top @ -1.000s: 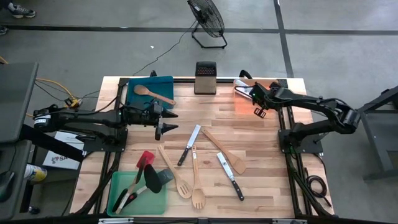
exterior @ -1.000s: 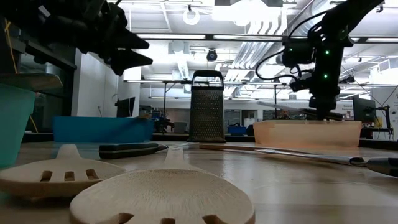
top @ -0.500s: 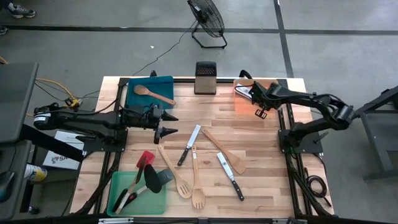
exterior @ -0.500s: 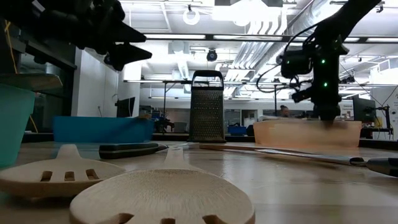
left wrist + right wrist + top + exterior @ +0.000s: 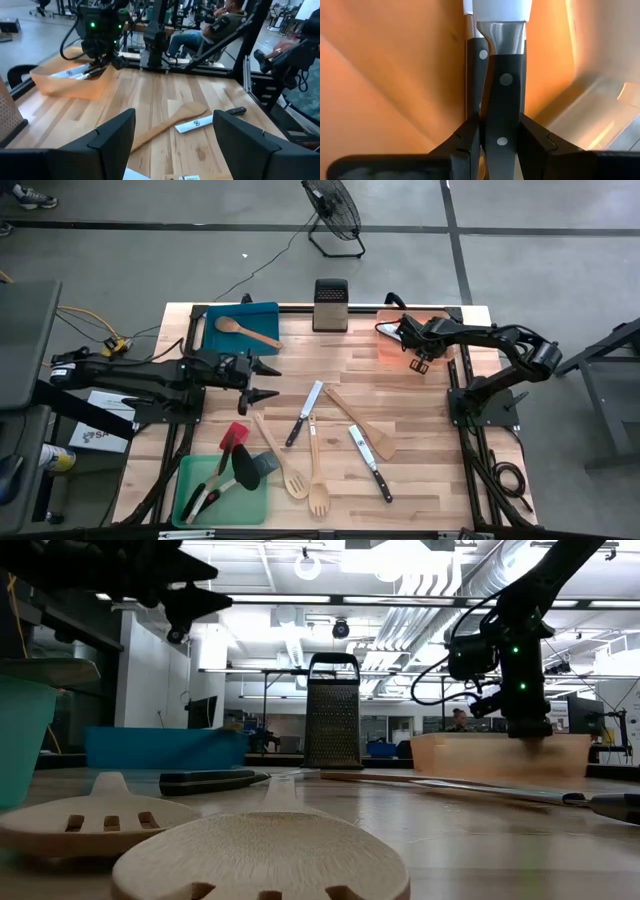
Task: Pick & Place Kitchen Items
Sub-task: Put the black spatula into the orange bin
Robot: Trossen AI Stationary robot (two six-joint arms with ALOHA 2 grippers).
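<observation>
I am holding a black-handled steel knife (image 5: 501, 95) in my right hand (image 5: 500, 145), its long axis pointing straight ahead into the translucent orange tray (image 5: 392, 345) below it; left hand (image 5: 268, 380) is hanging wide.

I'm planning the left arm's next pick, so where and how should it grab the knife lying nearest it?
Probably from above on the knife's black handle, the end pointing down the high view. It lies flat, clear of the spoons, so the open left gripper could straddle it crosswise.

Robotics lab: rows of arm rigs (image 5: 155, 30)
</observation>
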